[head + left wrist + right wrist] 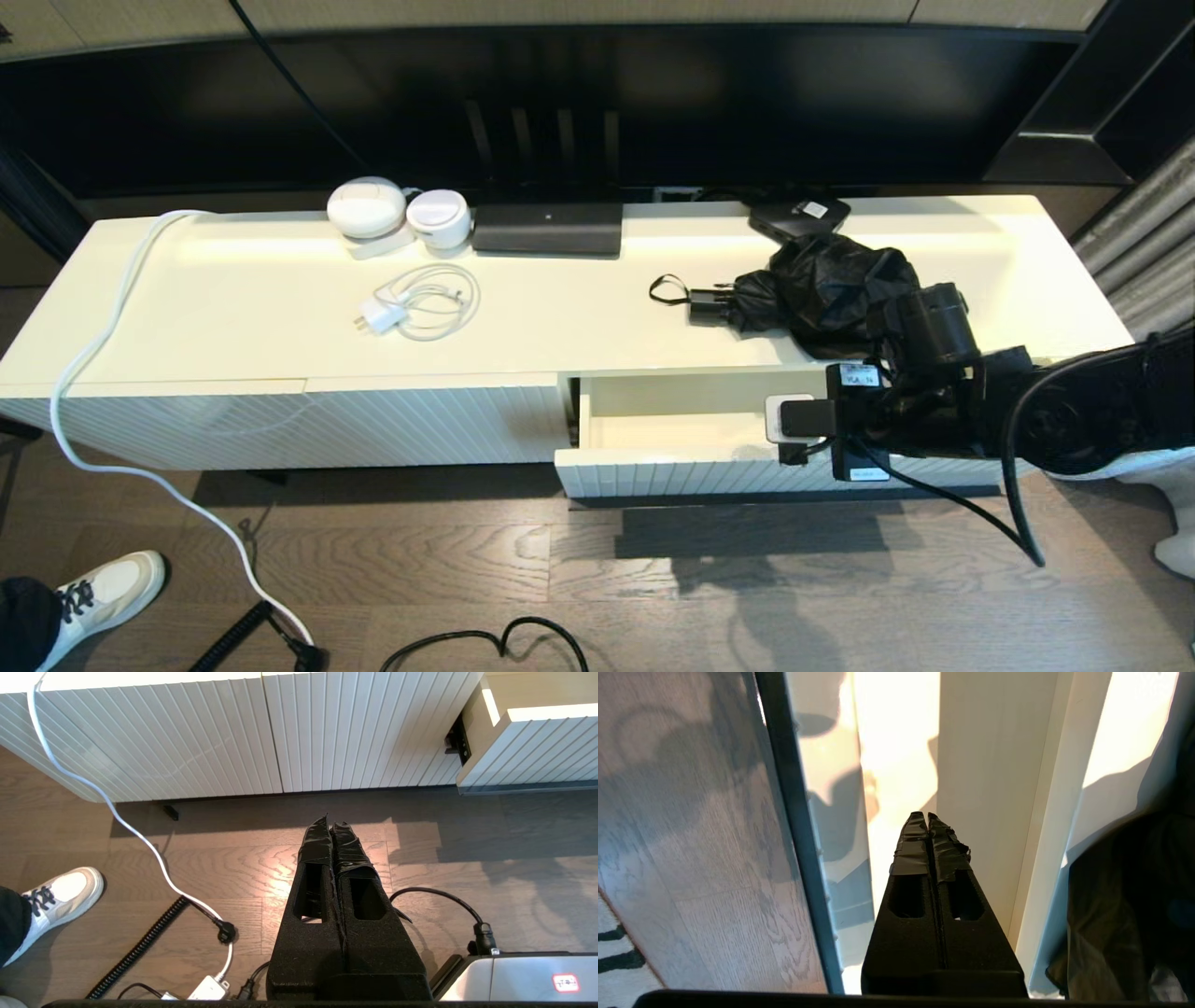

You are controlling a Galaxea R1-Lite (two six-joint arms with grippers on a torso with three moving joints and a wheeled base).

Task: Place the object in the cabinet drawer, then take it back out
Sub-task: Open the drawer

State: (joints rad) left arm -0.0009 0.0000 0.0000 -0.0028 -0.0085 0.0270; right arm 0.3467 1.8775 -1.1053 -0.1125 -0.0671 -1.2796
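The black folding umbrella (822, 289) lies on the cabinet top at the right, its handle and wrist loop (665, 289) pointing left. Just below it the cream drawer (672, 431) stands pulled out, and what shows of its inside is bare. My right gripper (927, 816) hangs shut over the drawer's inside (901, 742), holding nothing; a dark strip runs along the bottom of its front. The umbrella's fabric (1125, 905) shows beside that gripper, apart from it. My left gripper (329, 819) is shut and idle above the floor, in front of the fluted panels; the drawer's corner (537, 742) shows to its side.
On the cabinet top stand two white round devices (366, 207), a long black device (547, 229), a flat black box with a white label (798, 215) and a white charger with coiled cable (411, 303). A white cable (93, 345) trails to the floor. A person's shoe (103, 588) is nearby.
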